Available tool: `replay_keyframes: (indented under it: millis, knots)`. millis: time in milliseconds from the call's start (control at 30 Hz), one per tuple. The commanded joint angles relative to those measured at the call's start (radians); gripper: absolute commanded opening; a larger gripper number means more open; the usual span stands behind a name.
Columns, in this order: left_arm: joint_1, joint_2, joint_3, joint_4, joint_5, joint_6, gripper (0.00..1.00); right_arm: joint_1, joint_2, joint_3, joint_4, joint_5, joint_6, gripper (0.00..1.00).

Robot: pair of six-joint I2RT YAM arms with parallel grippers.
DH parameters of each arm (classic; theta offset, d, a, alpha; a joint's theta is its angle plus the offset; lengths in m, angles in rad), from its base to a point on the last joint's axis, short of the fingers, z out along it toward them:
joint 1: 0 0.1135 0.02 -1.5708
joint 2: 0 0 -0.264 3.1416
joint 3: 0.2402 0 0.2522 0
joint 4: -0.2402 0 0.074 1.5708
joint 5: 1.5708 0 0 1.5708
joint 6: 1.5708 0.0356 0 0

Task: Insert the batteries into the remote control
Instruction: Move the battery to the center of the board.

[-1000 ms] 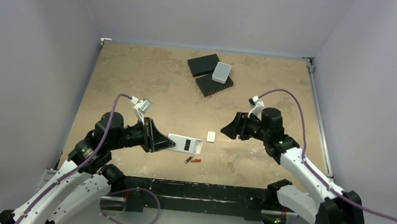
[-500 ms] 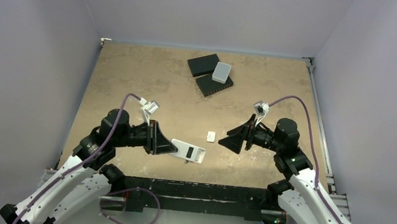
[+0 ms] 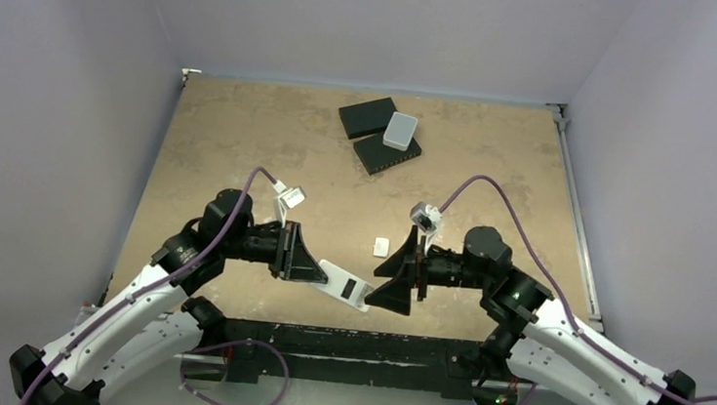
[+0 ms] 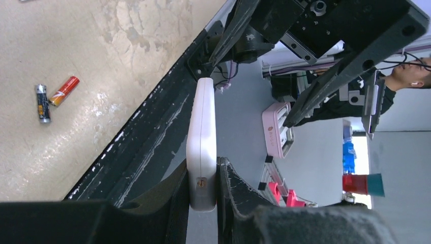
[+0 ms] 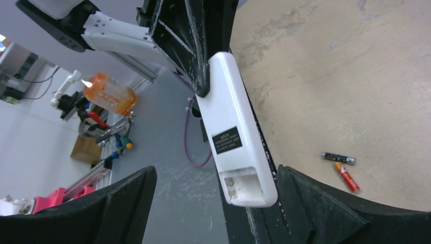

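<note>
Remote control point(image 4: 201, 117) pinched in left end effector point(image 4: 202, 175).

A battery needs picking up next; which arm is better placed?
Right. The left end effector is shut on the white rectangular remote control. The right end effector is open and empty, with the dark cylindrical battery and red-orange cylindrical battery lying loose on the table in its view.

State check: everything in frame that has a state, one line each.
remote control: held in air, battery bay open, empty
left gripper: shut on remote control
right gripper: open, fingers either side of remote's free end
dark battery: loose on table
red-orange battery: loose on table beside it
small white piece: flat on table
</note>
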Motion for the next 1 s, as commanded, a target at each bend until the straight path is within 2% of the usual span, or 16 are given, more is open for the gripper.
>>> replay_keyframes:
  millis: [0, 333, 700, 967]
  knots:
    - [0.004, 0.020, -0.009, 0.051, 0.076, -0.016, 0.00, 0.081, 0.049, 0.107, -0.069, 0.184, -0.082, 0.99]
    - [0.004, 0.036, -0.024, 0.055, 0.130, -0.057, 0.00, 0.258, 0.140, 0.253, -0.202, 0.384, -0.224, 0.99]
    - [0.004, 0.028, -0.051, 0.077, 0.129, -0.157, 0.00, 0.557, 0.260, 0.392, -0.366, 0.836, -0.317, 0.96]
    - [0.004, 0.028, -0.072, 0.079, 0.142, -0.174, 0.00, 0.676, 0.361, 0.439, -0.431, 1.022, -0.360, 0.96]
